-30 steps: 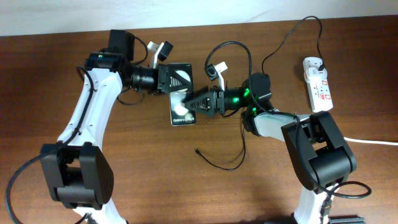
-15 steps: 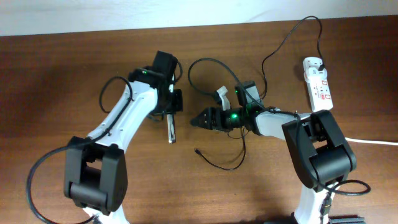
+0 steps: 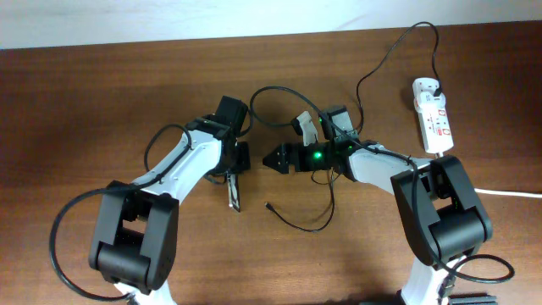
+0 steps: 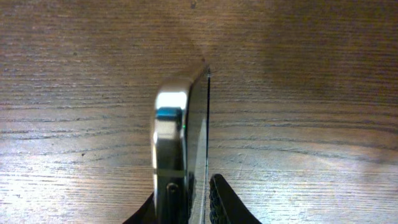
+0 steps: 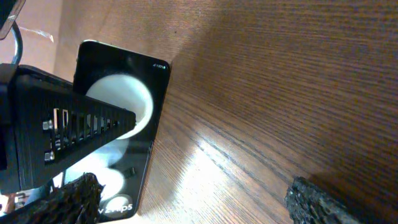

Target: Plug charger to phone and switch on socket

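The phone (image 3: 232, 195) is a black slab standing on its long edge on the table, gripped by my left gripper (image 3: 230, 172). In the left wrist view its thin silver edge (image 4: 177, 124) runs up from between the shut jaws (image 4: 186, 208). In the right wrist view its face (image 5: 134, 93) shows white round spots and white lettering. My right gripper (image 3: 273, 159) is open and empty just right of the phone, its fingers (image 5: 199, 199) wide apart. The charger cable (image 3: 326, 203) loops behind the right arm, and its connector tip (image 3: 268, 204) lies loose on the table. The socket strip (image 3: 433, 119) lies at the far right.
A thick white cord (image 3: 508, 193) runs from the strip off the right edge. The charger's plug (image 3: 426, 85) sits in the strip's top end. The black cable arcs over the table's back middle (image 3: 279, 86). The table is dark brown wood (image 4: 298, 93).
My left arm swung in, turned the phone from face-up onto its edge and brought it toward the table's front. My right gripper drew slightly right, away from the phone.
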Motion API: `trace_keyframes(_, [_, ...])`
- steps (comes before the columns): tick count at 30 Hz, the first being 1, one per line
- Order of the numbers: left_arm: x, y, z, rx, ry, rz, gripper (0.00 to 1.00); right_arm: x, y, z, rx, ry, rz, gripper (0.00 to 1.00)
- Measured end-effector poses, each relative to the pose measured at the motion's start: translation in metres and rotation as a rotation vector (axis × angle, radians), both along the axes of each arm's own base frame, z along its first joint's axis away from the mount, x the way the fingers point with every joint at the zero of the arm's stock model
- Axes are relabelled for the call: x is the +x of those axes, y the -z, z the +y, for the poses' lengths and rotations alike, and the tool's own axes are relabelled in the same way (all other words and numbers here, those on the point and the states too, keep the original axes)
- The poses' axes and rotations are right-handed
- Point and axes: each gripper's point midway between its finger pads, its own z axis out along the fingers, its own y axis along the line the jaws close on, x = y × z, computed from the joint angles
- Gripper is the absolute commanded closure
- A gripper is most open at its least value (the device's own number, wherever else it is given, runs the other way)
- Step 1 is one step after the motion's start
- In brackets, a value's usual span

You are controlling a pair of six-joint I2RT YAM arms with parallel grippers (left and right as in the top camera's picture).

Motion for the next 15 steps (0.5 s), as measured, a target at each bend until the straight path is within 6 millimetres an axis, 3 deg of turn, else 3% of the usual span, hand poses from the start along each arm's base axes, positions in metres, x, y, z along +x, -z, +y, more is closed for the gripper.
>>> trace_keyframes(5, [-0.007,0.001,0.003,0.011,0.000,0.027,0.83,0.001,0.000,0.000,-0.004,0.004,-0.003,0.01])
trace_keyframes(10, [-0.007,0.001,0.003,0.010,-0.003,0.028,1.00,0.002,0.000,-0.001,-0.009,0.007,-0.007,0.01])
trace_keyframes(12, [-0.007,0.001,0.003,0.010,-0.003,0.028,1.00,0.001,-0.002,-0.001,0.001,0.002,-0.003,0.01])
trace_keyframes(15, [-0.010,0.000,0.002,-0.012,-0.007,0.048,1.00,-0.006,-0.003,-0.020,-0.031,0.042,0.056,0.01])
